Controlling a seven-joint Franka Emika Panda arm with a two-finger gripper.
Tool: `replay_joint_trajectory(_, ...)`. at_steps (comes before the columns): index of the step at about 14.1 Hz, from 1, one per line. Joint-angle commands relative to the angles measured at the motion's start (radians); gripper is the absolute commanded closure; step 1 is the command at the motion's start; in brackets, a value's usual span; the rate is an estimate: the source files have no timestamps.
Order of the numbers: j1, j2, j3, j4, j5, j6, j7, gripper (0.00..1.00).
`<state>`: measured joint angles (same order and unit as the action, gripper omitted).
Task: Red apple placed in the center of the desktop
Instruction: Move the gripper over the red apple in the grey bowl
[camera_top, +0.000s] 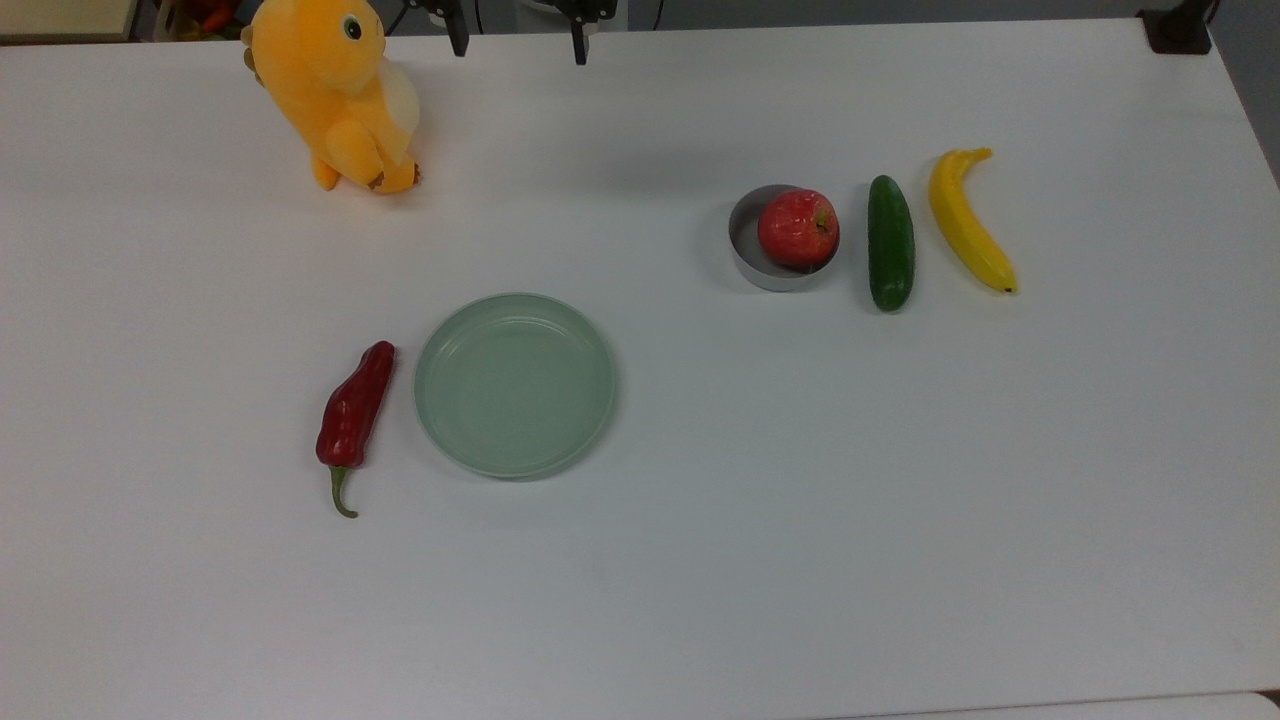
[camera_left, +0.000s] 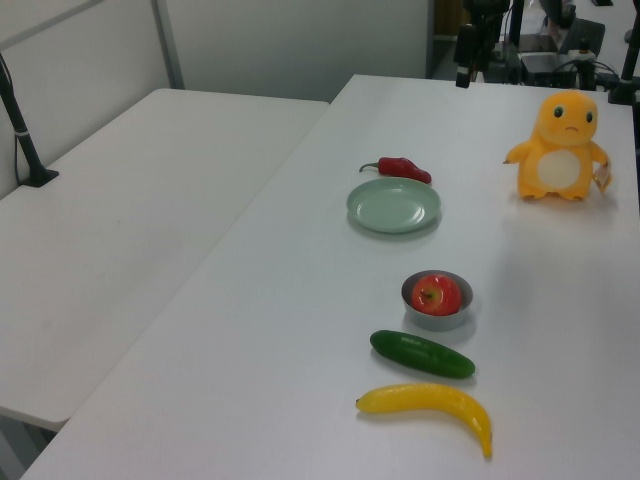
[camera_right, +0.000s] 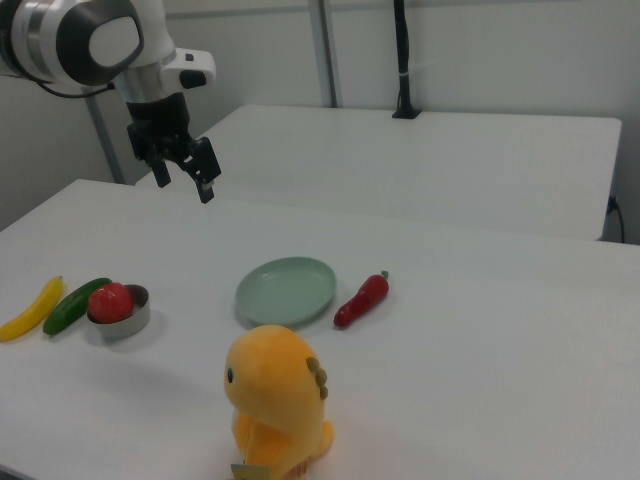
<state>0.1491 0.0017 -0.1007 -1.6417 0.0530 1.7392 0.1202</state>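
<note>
A pale green plate (camera_top: 515, 384) lies with a red chili pepper (camera_top: 353, 411) just beside it on the top view's left. A small metal bowl (camera_top: 752, 260), a green cucumber (camera_top: 890, 242) and a yellow banana (camera_top: 967, 219) make a row. An orange plush toy (camera_top: 335, 88) stands apart.

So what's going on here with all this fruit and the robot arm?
A robot arm is meant to move the red apple to the middle of the white table. It hasn't started: the apple sits in a small metal bowl beside a cucumber and a banana. The gripper hangs in the air with its jaws open, holding nothing, well away from the apple.
</note>
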Motion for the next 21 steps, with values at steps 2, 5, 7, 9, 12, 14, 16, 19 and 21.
replay_joint_trajectory(2, 0.044, 0.017, -0.005, -0.079, 0.067, 0.221, -0.039, 0.00)
replay_joint_trajectory(5, 0.084, 0.061, 0.004, -0.075, 0.062, 0.308, -0.059, 0.00)
replay_joint_trajectory(7, 0.104, 0.098, 0.041, -0.075, 0.061, 0.342, -0.057, 0.00)
replay_joint_trajectory(9, 0.121, 0.127, 0.084, -0.081, 0.053, 0.341, -0.059, 0.00)
replay_joint_trajectory(12, 0.199, 0.136, 0.114, -0.144, 0.016, 0.330, -0.123, 0.00)
replay_joint_trajectory(14, 0.201, 0.120, 0.176, -0.199, 0.015, 0.327, -0.154, 0.00)
replay_joint_trajectory(16, 0.207, 0.129, 0.191, -0.236, -0.013, 0.304, -0.162, 0.00)
replay_joint_trajectory(19, 0.207, 0.182, 0.217, -0.242, -0.053, 0.312, -0.198, 0.00)
replay_joint_trajectory(21, 0.204, 0.211, 0.231, -0.239, -0.090, 0.318, -0.198, 0.00)
